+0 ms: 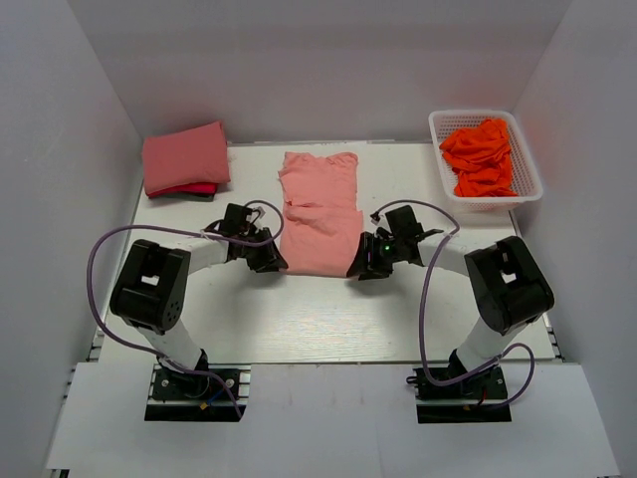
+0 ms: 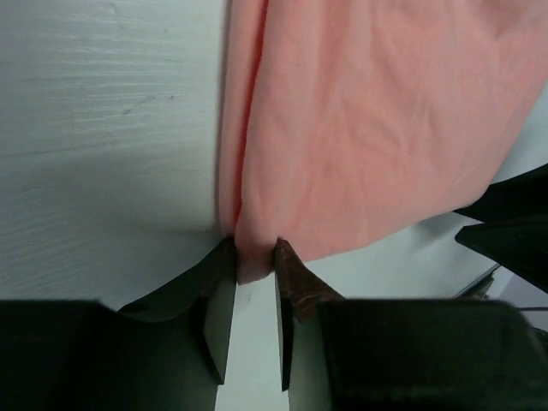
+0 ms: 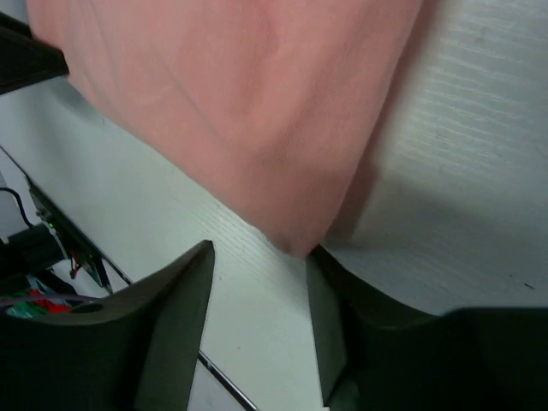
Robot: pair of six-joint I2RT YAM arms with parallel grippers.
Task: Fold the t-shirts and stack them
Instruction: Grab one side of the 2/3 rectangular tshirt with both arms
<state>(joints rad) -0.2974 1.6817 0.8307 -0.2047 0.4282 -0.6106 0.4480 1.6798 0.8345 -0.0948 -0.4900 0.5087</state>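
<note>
Overhead, a white plastic basket [image 1: 476,115] with slotted lattice walls is seen at the table's [image 1: 299,319] rear right corner. It is filled with crumpled orange cloth [image 1: 481,156], heaped loosely and rising to the rim.

At the rear left corner a stack [image 1: 185,157] of folded shirts is shown: a salmon rectangle is laid on a deeper rose one [image 1: 194,188], whose edge shows along the near side.

At centre a salmon pink shirt [image 1: 318,214] is spread flat on the white, faintly wood-grained tabletop, collar away from the arms. Its sides are folded inward, giving a long narrow shape no wider at the far end. The cloth is soft and matte, with shallow creases and a doubled edge along its left side.

The left gripper [image 2: 255,248] is set at the shirt's near left corner. In the left wrist view its dark fingers [image 2: 224,282] are drawn in narrowly, and the corner of the fabric is pinched between them.

The right gripper [image 3: 260,251] is placed at the near right corner. Its jaws are held apart; the cloth's corner lies at one fingertip [image 3: 324,282] and is not clamped.
</note>
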